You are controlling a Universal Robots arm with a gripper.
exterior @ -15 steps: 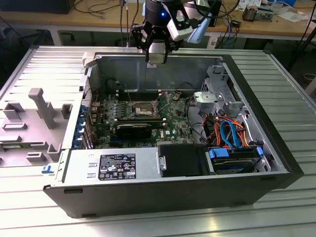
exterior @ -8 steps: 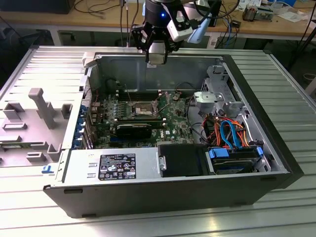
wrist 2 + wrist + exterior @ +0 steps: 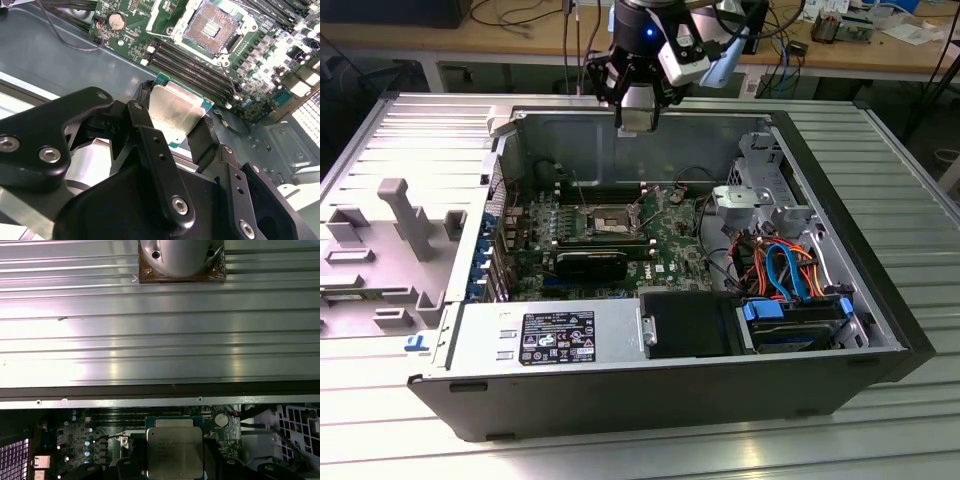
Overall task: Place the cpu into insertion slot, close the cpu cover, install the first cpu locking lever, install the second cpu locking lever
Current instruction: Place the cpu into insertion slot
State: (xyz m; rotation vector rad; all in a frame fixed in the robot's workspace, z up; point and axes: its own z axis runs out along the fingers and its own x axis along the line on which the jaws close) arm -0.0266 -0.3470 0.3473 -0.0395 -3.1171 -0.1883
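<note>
- Black hand holds the cpu clamped by two opposite edges.
- Well apart from it lies the insertion slot, contacts bare, on the green motherboard.

Underneath, a ribbed silver metal table, spreading to both sides in the exterior view. Catches bright glare in the first wrist view, strongest at the left, across several bands of ribs. Behind, a long wooden workbench on a pale frame, littered with cables and small clutter. Below it, dark floor in shadow.
</note>
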